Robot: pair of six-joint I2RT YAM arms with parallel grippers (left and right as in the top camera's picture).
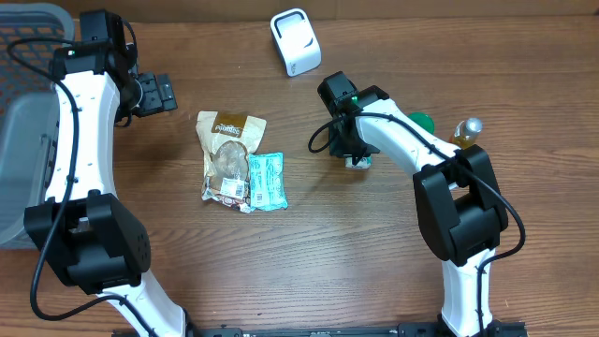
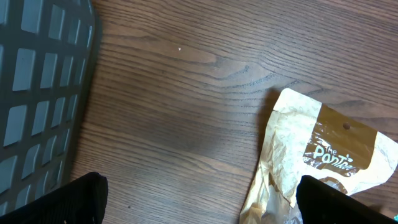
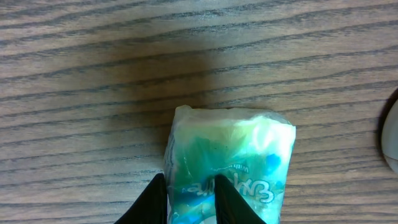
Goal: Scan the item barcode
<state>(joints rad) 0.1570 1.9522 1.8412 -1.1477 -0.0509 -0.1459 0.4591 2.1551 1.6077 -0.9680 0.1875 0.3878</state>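
Observation:
My right gripper (image 1: pixel 356 154) is part open over a small green-and-white packet (image 3: pixel 231 152), not gripping it. The packet (image 1: pixel 359 162) lies on the wood at centre right. A white barcode scanner (image 1: pixel 295 42) stands at the back, up and to the left of that gripper. My left gripper (image 1: pixel 159 94) is open at the far left, with nothing between its fingers (image 2: pixel 74 199). A brown snack bag (image 1: pixel 229 154) lies right of it, and its top corner (image 2: pixel 323 155) shows by the right finger. A teal packet (image 1: pixel 269 180) lies against the bag.
A grey mesh basket (image 1: pixel 23 122) fills the left edge of the table, and its wall (image 2: pixel 37 93) shows in the left wrist view. A green object (image 1: pixel 423 121) and a small amber bottle (image 1: pixel 465 132) sit behind the right arm.

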